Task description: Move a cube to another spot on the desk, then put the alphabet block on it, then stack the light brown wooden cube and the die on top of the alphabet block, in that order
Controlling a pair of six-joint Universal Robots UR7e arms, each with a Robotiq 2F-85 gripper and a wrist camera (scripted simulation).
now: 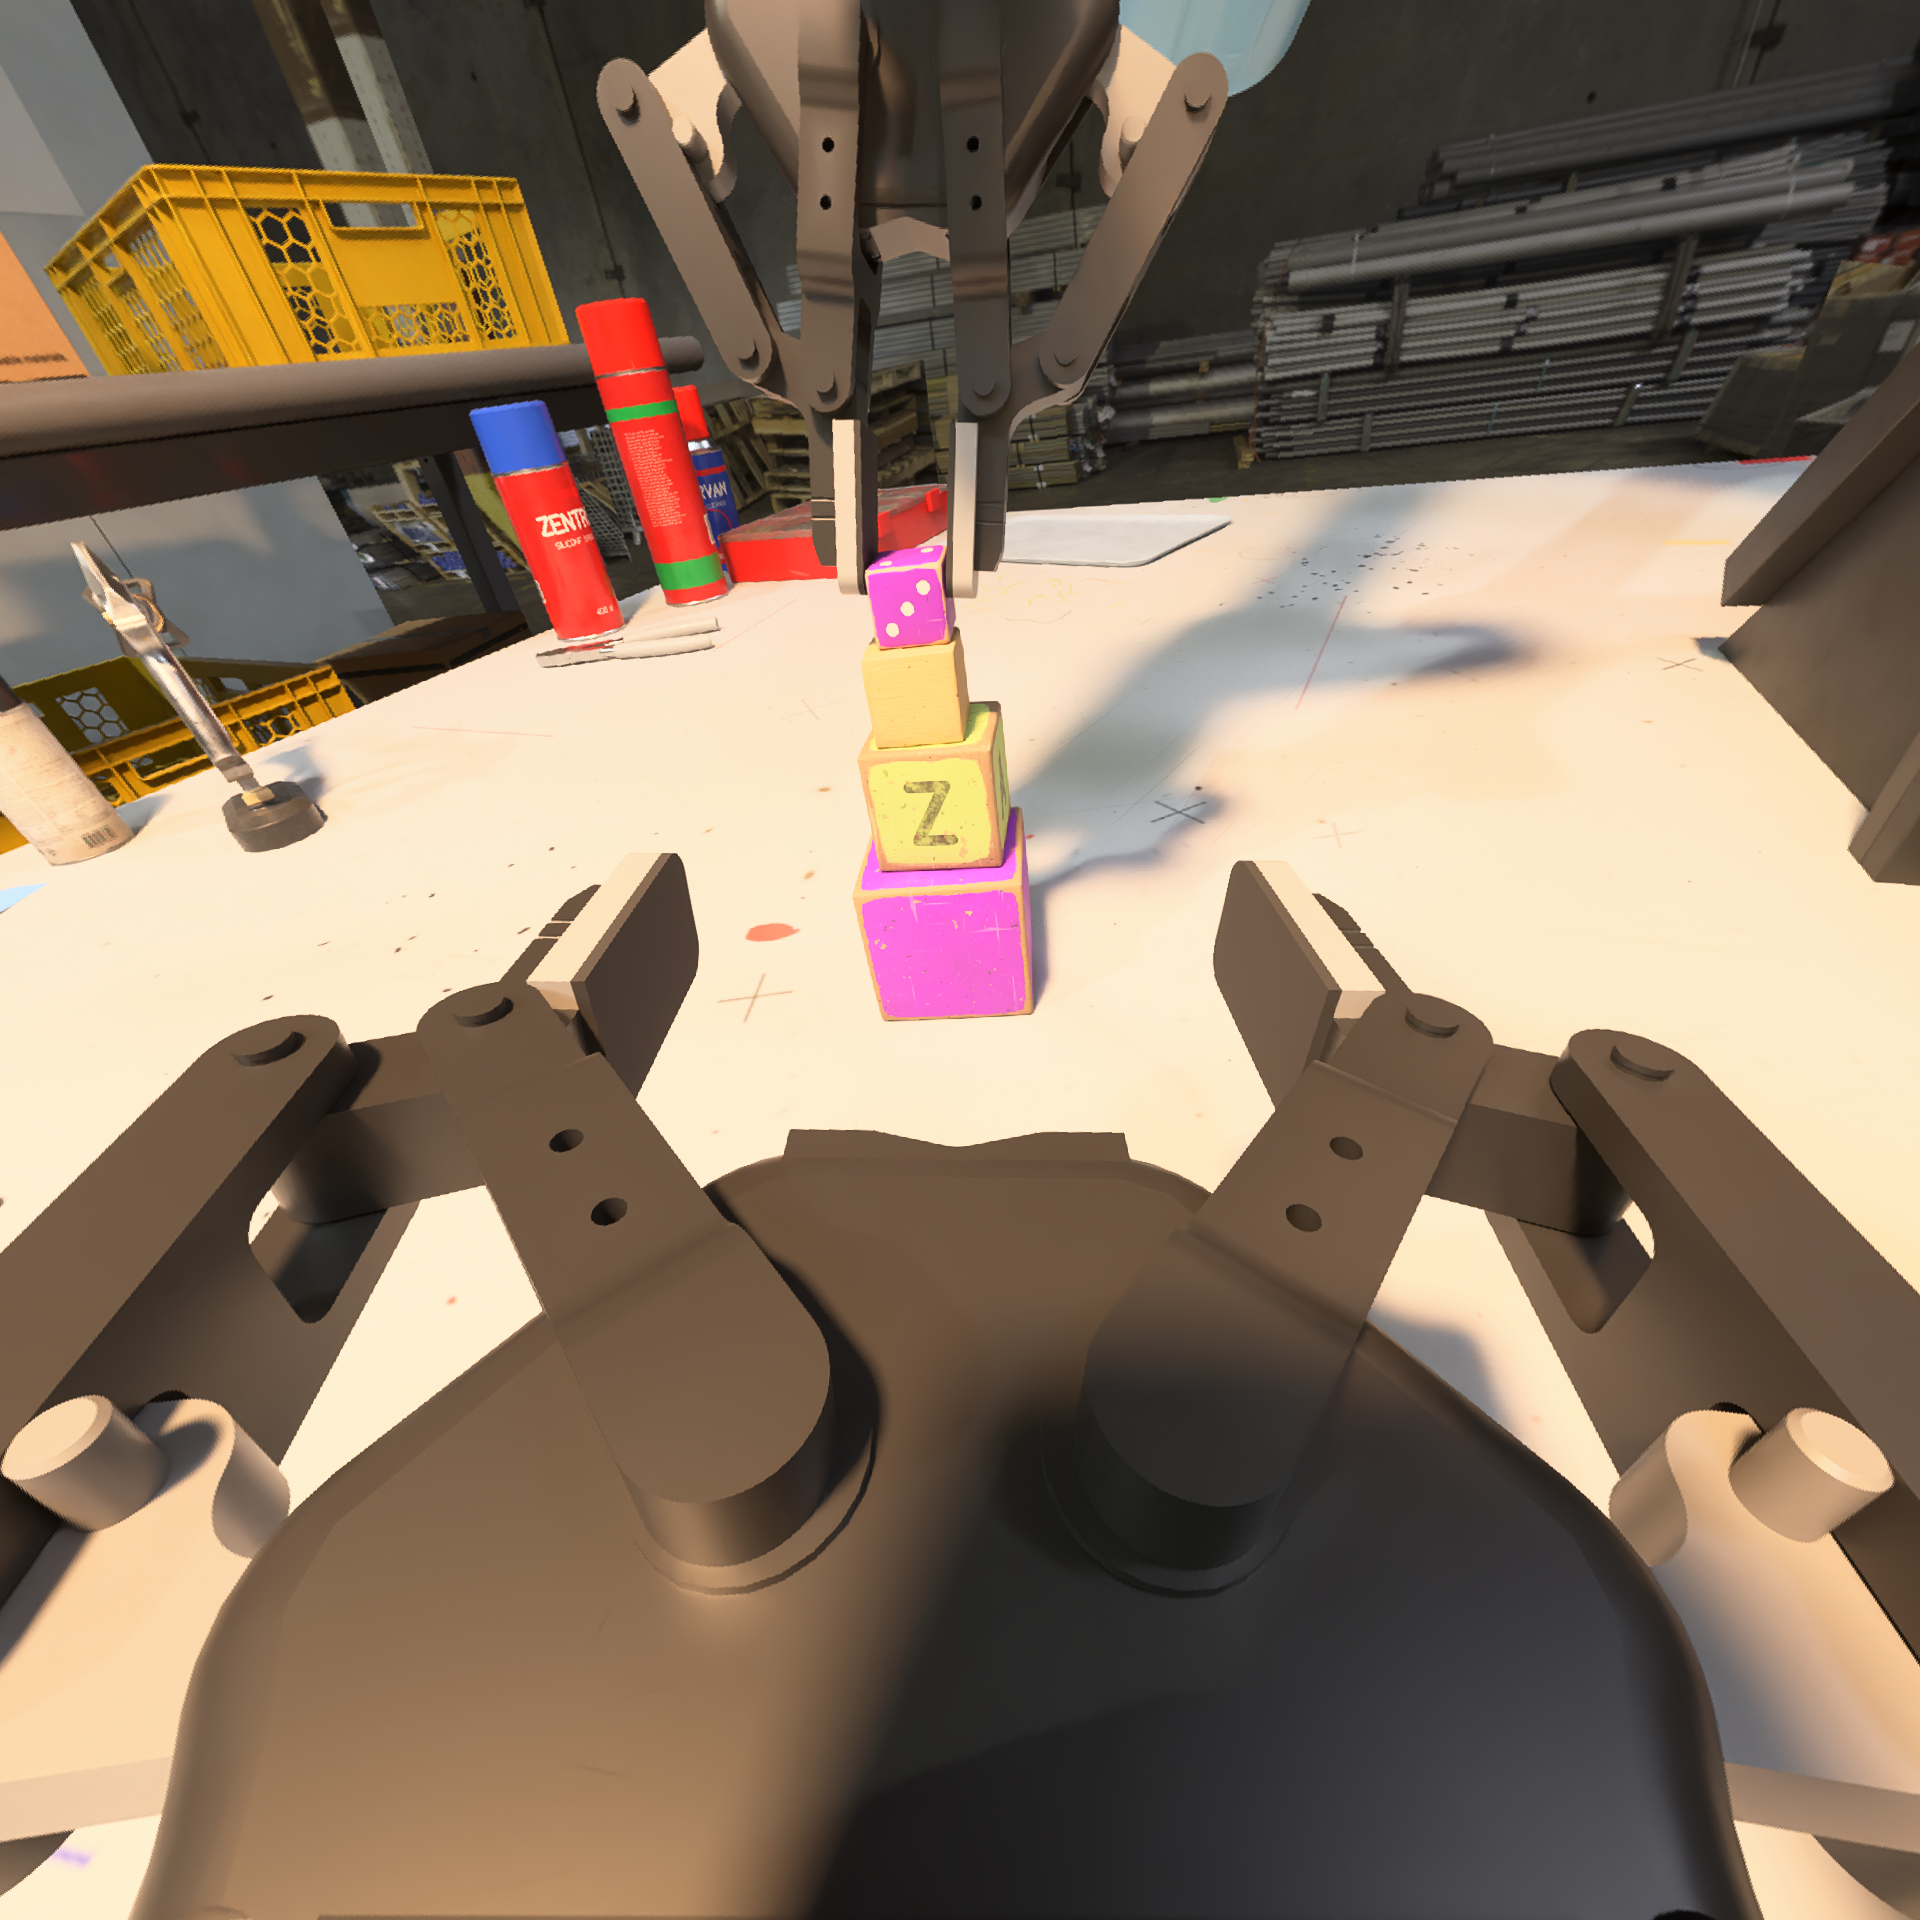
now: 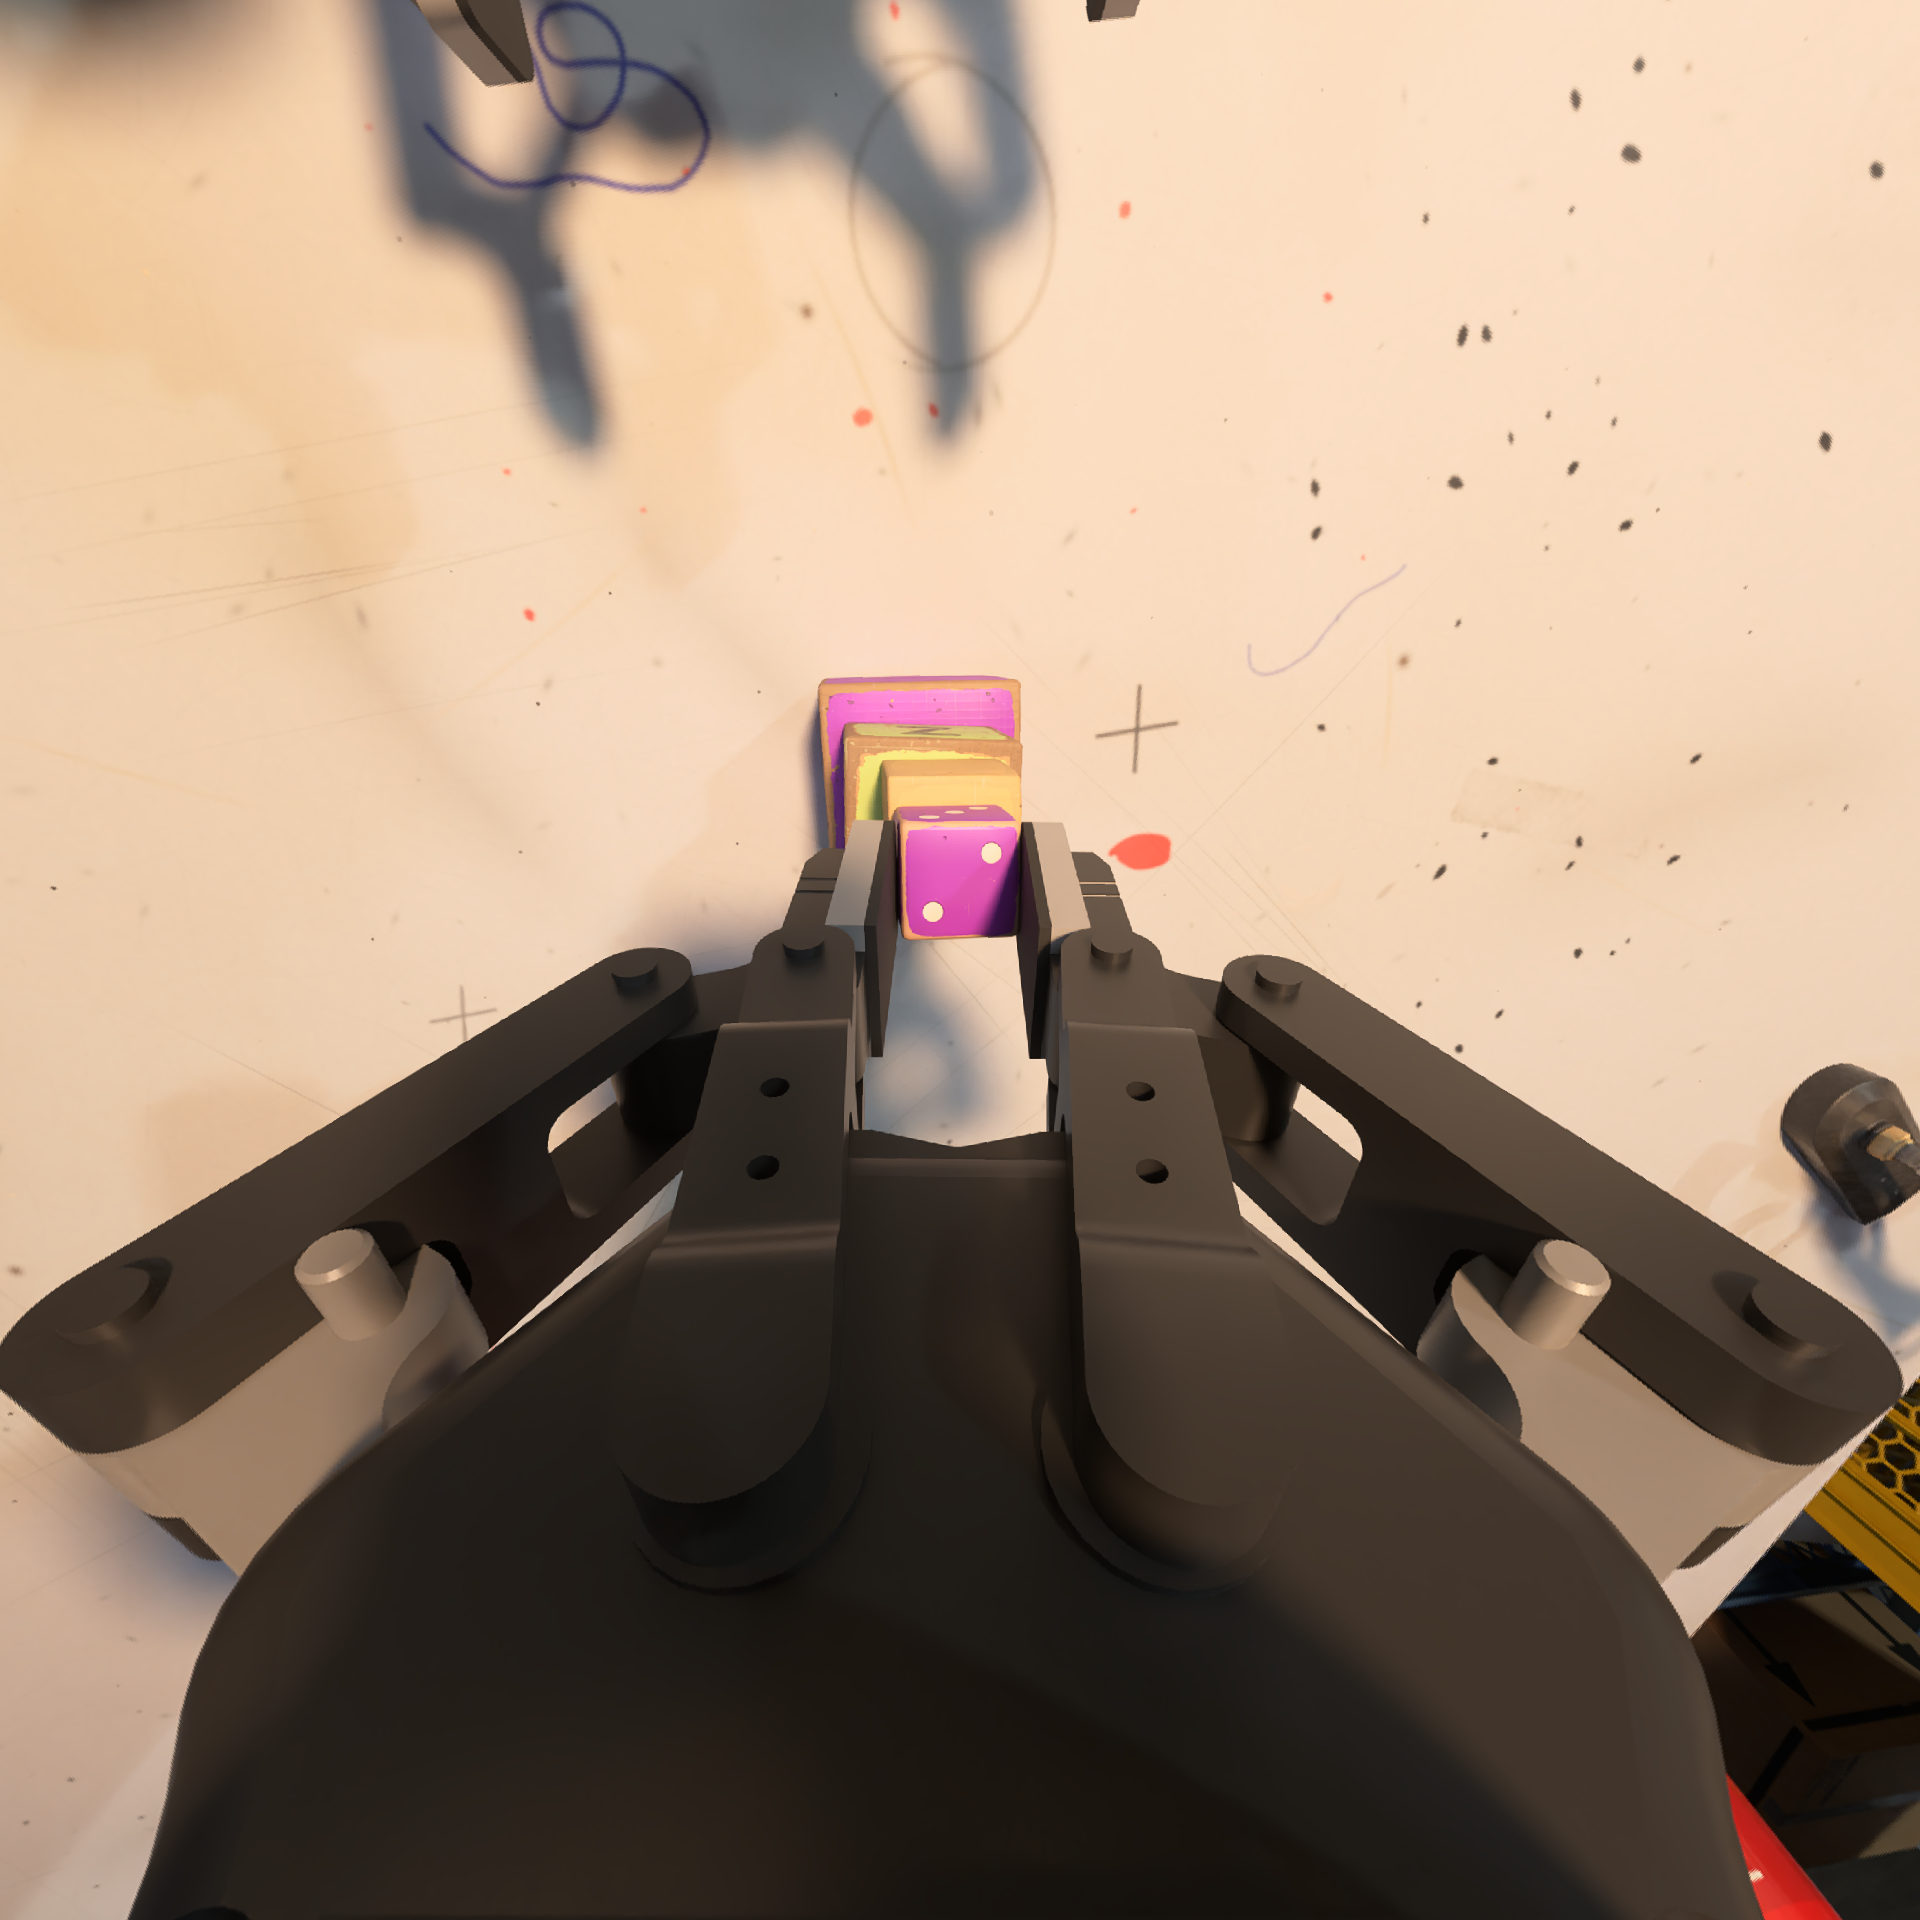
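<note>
A stack stands on the white desk (image 1: 1351, 831): a magenta cube (image 1: 945, 945) at the bottom, the yellow-green alphabet block (image 1: 935, 810), the light brown wooden cube (image 1: 914, 691), and the magenta die (image 1: 909, 608) on top. My right gripper (image 1: 909, 571) comes down from above, its pads against both sides of the die. From the right wrist view the die (image 2: 956, 883) sits between that gripper's (image 2: 956, 836) fingers, with the brown cube (image 2: 951, 784), alphabet block (image 2: 925, 740) and magenta cube (image 2: 914, 707) below. My left gripper (image 1: 951, 888) is open and empty, low, just in front of the stack.
Red spray cans (image 1: 644, 447) (image 1: 545, 520), pens (image 1: 623, 644) and a red box (image 1: 790, 540) stand behind the stack on the left. A yellow crate (image 1: 301, 270) sits on a shelf. A tool on a black base (image 1: 270, 810) is at the left. A grey block (image 1: 1829, 582) is at the right.
</note>
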